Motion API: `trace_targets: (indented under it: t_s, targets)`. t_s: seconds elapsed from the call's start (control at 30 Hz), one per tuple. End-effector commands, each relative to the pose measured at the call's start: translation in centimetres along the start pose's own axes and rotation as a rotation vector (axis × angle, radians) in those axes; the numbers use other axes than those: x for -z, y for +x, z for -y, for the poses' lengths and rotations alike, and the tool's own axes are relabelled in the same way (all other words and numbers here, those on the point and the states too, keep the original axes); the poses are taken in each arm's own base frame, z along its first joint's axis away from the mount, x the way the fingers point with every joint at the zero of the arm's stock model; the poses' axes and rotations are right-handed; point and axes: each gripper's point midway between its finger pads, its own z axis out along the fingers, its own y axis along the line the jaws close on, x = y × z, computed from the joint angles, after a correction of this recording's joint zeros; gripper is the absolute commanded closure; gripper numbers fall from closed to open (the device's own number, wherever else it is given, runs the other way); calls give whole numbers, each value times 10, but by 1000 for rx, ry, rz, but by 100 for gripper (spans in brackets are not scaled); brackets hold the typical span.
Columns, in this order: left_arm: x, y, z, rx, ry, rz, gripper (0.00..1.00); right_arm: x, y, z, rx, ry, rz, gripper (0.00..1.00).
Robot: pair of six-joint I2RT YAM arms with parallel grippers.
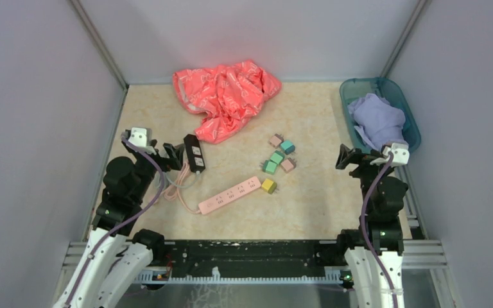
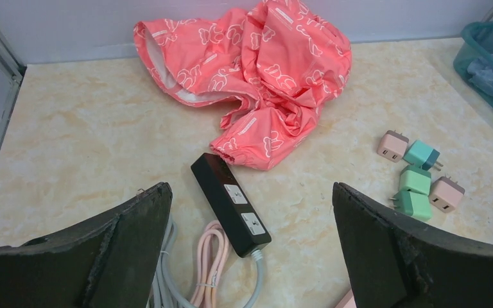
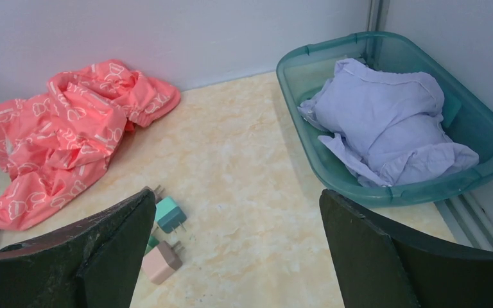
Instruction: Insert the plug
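- My left gripper (image 1: 167,156) and right gripper (image 1: 348,158) both stand wide open, holding nothing.
- The plugs (image 1: 280,154) lie loose on the counter (image 1: 321,205) between my arms. A yellow plug (image 1: 268,185) sits just beside the pink power strip (image 1: 230,195).
- I judge them light, rigid and smooth, likely to skid. I'd pinch the flat sides, leaving the prongs free.
- Only the top view shows the yellow plug. My left wrist view shows the black power strip (image 2: 231,204) lying sockets-up.
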Motion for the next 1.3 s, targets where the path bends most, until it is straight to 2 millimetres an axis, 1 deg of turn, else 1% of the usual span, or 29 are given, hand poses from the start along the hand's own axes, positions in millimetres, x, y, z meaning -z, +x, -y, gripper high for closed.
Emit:
trace_targets:
  t_s: [0.0,0.27,0.37,0.43,0.5,0.57,0.7,0.77,0.87,0.97,1.13,1.27]
  targets:
    - [-1,-12,2,-3,17,34,0,3,-27,-15,10,-74,91,1]
    - [-14,-3,9,43,36,-34,0,0,-29,-28,-31,-124,54,1]
    - [-19,5,13,60,45,-89,0,-2,-24,-33,-47,-149,25,1]
    - [-22,14,18,69,69,-135,0,-4,-16,-37,-68,-165,-24,1]
    - [-22,23,28,77,122,-184,0,-6,-5,-45,-64,-211,-98,1]
    - [-23,36,38,98,169,-253,0,-9,8,-54,-67,-259,-174,6]
    - [-23,67,60,155,280,-396,0,-12,27,-67,-90,-339,-244,8]
    - [-22,83,70,192,328,-466,0,-13,35,-69,-98,-353,-267,8]
    - [-19,106,77,242,355,-550,0,-13,49,-72,-99,-373,-306,8]
    - [-18,125,81,272,355,-606,0,-11,66,-81,-96,-409,-364,9]
    - [-13,147,91,283,353,-679,0,-8,91,-93,-118,-466,-435,9]
    - [-11,166,100,232,332,-731,0,-4,108,-100,-133,-503,-483,9]
